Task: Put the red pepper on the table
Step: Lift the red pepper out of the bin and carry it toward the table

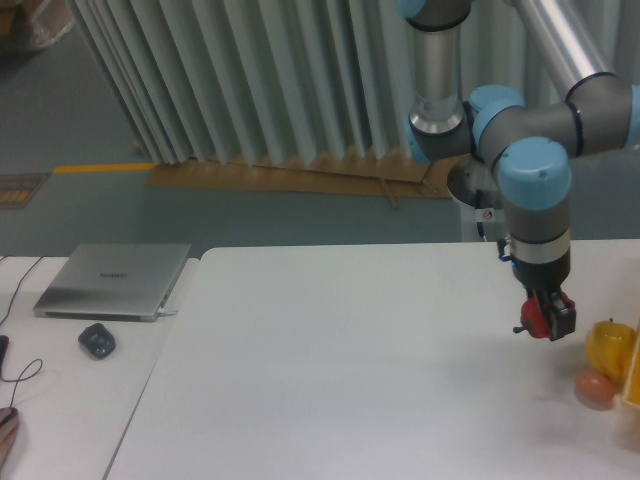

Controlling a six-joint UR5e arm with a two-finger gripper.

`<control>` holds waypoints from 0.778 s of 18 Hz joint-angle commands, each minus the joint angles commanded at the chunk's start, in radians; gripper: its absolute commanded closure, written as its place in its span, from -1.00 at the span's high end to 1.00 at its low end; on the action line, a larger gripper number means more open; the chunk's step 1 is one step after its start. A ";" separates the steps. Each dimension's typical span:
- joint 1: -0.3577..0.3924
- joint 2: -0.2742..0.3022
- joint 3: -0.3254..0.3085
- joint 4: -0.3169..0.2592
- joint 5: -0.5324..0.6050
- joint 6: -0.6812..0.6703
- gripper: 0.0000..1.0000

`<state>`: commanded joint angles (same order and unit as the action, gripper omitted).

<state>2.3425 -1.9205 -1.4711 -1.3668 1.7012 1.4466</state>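
My gripper (545,320) is shut on the red pepper (537,318), a small glossy red fruit with its dark stem poking out to the left. It hangs well above the white table (350,380), toward the right side. The black fingers cover the pepper's right half.
A yellow pepper (610,346) and a small pinkish-orange fruit (596,389) lie near the table's right edge, just right of the gripper. A silver laptop (114,281) and a dark mouse (97,341) rest on the side desk at left.
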 joint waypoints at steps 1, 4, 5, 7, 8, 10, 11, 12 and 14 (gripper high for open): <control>-0.005 -0.003 0.000 0.002 -0.002 -0.002 0.27; -0.009 -0.015 0.000 0.003 0.002 -0.002 0.27; -0.009 -0.020 -0.001 0.003 0.003 0.001 0.27; -0.008 -0.034 0.002 0.000 -0.011 0.001 0.28; -0.006 -0.037 0.000 -0.002 -0.037 -0.002 0.28; 0.004 -0.035 -0.005 0.002 -0.160 -0.011 0.28; 0.014 -0.034 -0.005 0.003 -0.207 -0.011 0.28; 0.017 -0.034 -0.005 0.003 -0.230 -0.012 0.28; 0.017 -0.034 -0.006 0.006 -0.239 -0.012 0.28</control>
<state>2.3593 -1.9543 -1.4772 -1.3607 1.4619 1.4343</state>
